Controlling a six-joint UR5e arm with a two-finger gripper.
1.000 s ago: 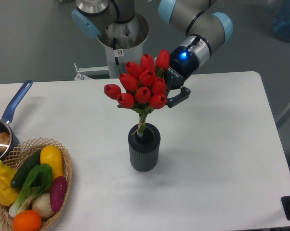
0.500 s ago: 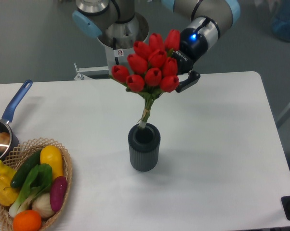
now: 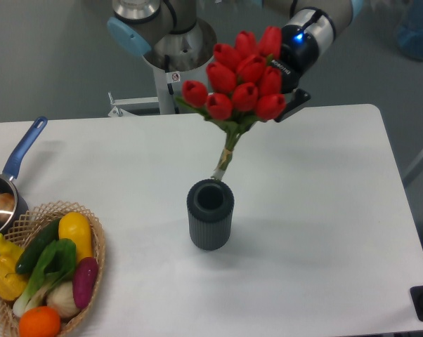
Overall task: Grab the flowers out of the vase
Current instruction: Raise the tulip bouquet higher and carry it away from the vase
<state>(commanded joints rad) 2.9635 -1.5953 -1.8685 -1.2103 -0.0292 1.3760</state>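
The flowers (image 3: 241, 79), a bunch of red tulip heads with green leaves and pale stems, hang in the air above the table. Their stem tips end just above and behind the mouth of the vase (image 3: 210, 214), clear of it. The vase is dark grey, ribbed and upright near the table's middle, its mouth empty. My gripper (image 3: 278, 91) sits behind the flower heads at the upper right, shut on the bunch. Its fingers are mostly hidden by the blooms; one dark finger (image 3: 294, 103) shows at the right.
A wicker basket (image 3: 92, 246) of colourful vegetables stands at the front left corner. A blue-handled saucepan (image 3: 18, 163) sits at the left edge. The robot base (image 3: 171, 42) rises behind the table's far edge.
The gripper has risen and moved right with the flowers. The stems, which stood inside the vase a second ago, are now out of its mouth. The vase has stayed put.
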